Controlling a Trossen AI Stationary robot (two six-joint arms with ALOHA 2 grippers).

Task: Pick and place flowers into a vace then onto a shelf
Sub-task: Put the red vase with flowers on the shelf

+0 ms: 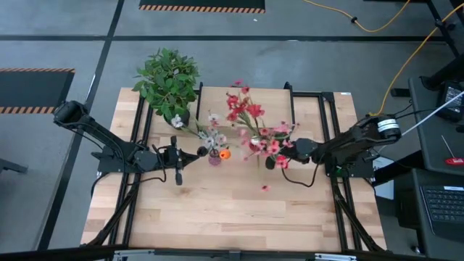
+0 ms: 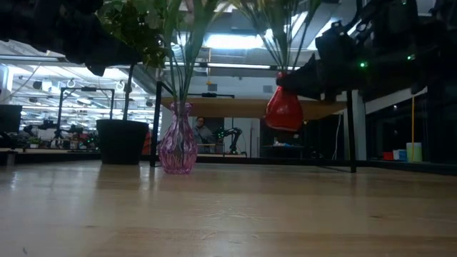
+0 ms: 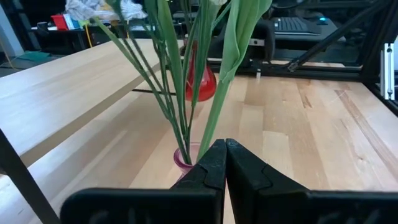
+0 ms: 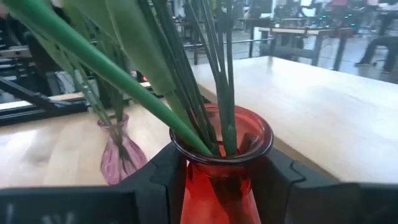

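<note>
A red glass vase [image 2: 284, 111] with pink and red flowers [image 1: 250, 116] on green stems is in my right gripper [image 4: 224, 180], in front of the shelf [image 2: 243, 108]. A pink glass vase [image 2: 178, 146] stands with its base on the tabletop and holds white and orange flowers [image 1: 212, 139]. My left gripper [image 3: 225, 149] is shut, above that vase's rim [image 3: 185, 159] and close on its left side. My right gripper pinches the red vase's neck [image 4: 221, 186] just below the rim [image 4: 221, 149], one finger [image 4: 166, 177] on each side, coming level from the table's right. The vase is upright and lifted clear of the tabletop. My left gripper: whether its shut tips touch the stems in the pink vase, I cannot tell.
A bushy green plant [image 1: 168, 76] in a black pot [image 2: 121, 140] stands at the far left. The shelf's black legs [image 2: 351, 128] rise behind both vases. A pink bloom of the red vase's bouquet hangs over the tabletop, with bare wood toward the near edge [image 1: 232, 217].
</note>
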